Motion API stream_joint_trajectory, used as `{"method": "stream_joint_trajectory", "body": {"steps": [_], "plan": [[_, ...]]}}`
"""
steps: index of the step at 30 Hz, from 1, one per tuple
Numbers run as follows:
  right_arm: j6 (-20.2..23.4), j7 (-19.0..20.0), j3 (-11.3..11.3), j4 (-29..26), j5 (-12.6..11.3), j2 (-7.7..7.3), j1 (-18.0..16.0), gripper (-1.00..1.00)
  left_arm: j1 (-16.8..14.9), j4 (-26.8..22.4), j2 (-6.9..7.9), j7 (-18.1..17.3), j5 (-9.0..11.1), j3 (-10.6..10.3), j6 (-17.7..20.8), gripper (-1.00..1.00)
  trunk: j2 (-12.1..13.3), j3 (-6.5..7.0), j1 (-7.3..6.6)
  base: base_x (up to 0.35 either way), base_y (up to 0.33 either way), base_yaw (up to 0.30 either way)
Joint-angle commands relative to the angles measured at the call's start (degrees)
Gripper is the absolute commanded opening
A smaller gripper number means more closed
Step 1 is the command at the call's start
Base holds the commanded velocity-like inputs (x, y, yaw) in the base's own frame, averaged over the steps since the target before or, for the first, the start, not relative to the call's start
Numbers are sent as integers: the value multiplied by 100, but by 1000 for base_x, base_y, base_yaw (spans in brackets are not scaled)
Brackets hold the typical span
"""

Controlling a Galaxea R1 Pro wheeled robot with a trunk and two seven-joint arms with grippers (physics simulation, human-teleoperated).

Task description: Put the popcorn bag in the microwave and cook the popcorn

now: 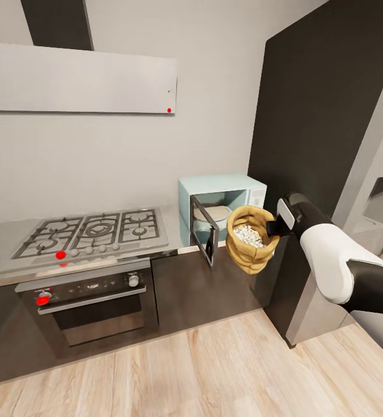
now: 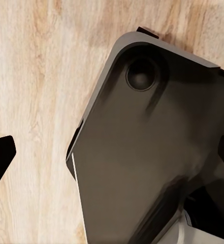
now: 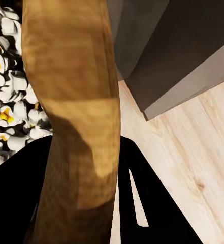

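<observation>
Holding popcorn bag (image 1: 250, 238), popcorn (image 1: 249, 235) inside, seemingly popped; right gripper (image 1: 274, 227).

Tan popcorn bag (image 1: 250, 239) full of white popcorn (image 1: 249, 235), upright, airborne before the open mint microwave (image 1: 223, 209).

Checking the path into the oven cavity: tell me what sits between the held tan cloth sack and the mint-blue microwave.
In the head view, nothing stands between the tan popcorn sack and the mint-blue microwave; the microwave's open dark glass door is left of the sack.
</observation>
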Motion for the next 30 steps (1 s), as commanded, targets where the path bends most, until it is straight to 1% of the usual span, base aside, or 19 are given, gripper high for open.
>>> {"method": "stream_joint_trajectory", "body": {"steps": [1,9,23,30], "plan": [[19,18,-50,-5,55,7,-5,-100,-2,-2,-2,7,44,4,-19,100,-5,-7,1,0,0,0],[19,25,-53,-5,26,8,-5,-100,-2,-20,-2,13,45,11,-19,100,-5,-7,1,3,0,0],[19,26,-53,-5,37,16,-5,-100,-2,-13,7,10,52,4,-19,100,-5,-7,1,291,0,0],[19,27,-62,-7,36,29,-5,-100,-2,-13,7,10,53,13,-19,100,-5,-7,1,29,0,0]]}}
